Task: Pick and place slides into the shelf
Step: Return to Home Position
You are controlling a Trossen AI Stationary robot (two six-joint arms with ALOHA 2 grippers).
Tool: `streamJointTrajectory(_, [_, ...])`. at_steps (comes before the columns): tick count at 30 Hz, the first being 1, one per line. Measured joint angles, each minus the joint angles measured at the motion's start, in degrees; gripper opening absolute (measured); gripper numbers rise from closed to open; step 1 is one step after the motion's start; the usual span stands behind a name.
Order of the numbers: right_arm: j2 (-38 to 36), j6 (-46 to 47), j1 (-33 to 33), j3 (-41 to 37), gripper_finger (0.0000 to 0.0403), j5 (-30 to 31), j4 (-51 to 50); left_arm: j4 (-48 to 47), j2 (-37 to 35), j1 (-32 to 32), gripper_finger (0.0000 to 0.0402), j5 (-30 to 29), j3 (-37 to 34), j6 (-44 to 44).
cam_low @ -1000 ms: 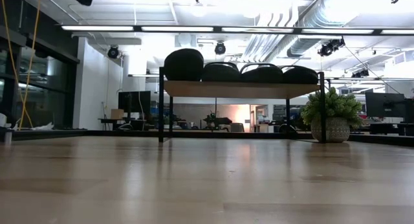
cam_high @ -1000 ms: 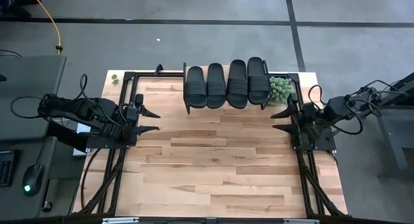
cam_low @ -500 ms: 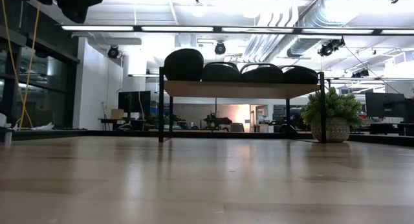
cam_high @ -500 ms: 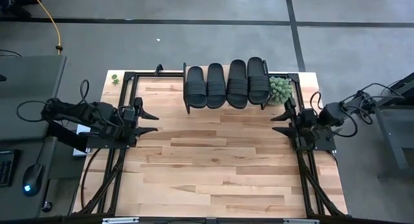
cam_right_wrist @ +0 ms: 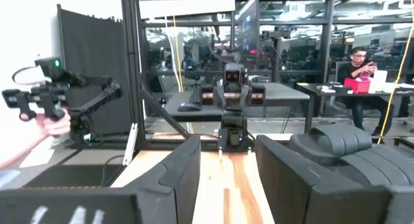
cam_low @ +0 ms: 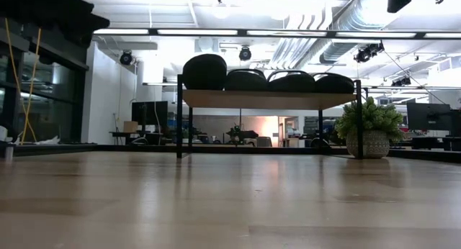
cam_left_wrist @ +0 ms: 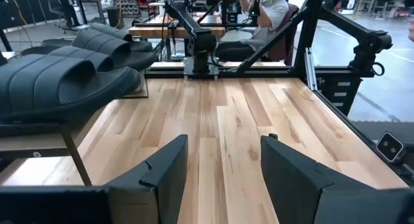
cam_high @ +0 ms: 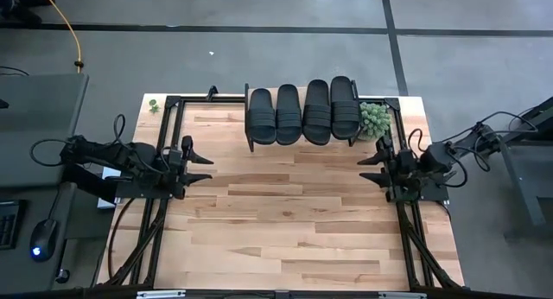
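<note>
Low view: tabletop height, level, facing the shelf front-on from well back across the table. High view: overhead, straight down, whole table in frame, with the shelf at the far edge. Left wrist view: low over the table, near the shelf's left end, looking along its front toward the right arm. Right wrist view: mirrored — near the shelf's right end, facing the left arm. All four views share the shelf and slides.
</note>
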Motion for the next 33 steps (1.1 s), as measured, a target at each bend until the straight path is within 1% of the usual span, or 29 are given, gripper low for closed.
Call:
streamJointTrajectory(3, [-0.3, -0.1, 0.0, 0.0, 0.0142, -0.3, 0.3, 0.4, -0.9, 0.0, 0.0177, -0.1, -1.2, 0.0])
streamJointTrajectory(10, [-0.3, 0.9, 0.0, 0.0, 0.0142, -1.7, -0.3, 0.6, -2.7, 0.0, 0.0177, -0.2, -1.3, 0.0])
streamJointTrajectory(16, [-0.3, 0.4, 0.0, 0.0, 0.0142, -1.9, -0.4, 0.3, -2.8, 0.0, 0.0177, -0.2, -1.3, 0.0])
streamJointTrajectory(18, [-0.3, 0.3, 0.0, 0.0, 0.0142, -2.8, -0.7, -0.2, -2.8, 0.0, 0.0177, -0.2, -1.3, -0.1])
streamJointTrajectory(21, [-0.2, -0.8, 0.0, 0.0, 0.0142, -5.0, -0.9, -0.6, -2.8, 0.0, 0.0177, -0.2, -1.3, -0.1])
streamJointTrajectory(27, [-0.3, -4.6, 0.0, 0.0, 0.0142, -5.0, -1.5, -0.6, -2.8, 0.0, 0.0177, -0.2, -1.3, -0.1])
streamJointTrajectory(32, [-0.3, -4.9, -0.1, -0.1, 0.0142, -5.0, -1.6, -0.6, -2.8, 0.0, 0.0177, -0.2, -1.3, 0.0])
streamJointTrajectory(33, [-0.3, -4.8, -0.1, -0.8, 0.0142, -5.1, -0.3, -0.6, -2.8, 0.0, 0.0177, -0.2, -1.3, 0.0])
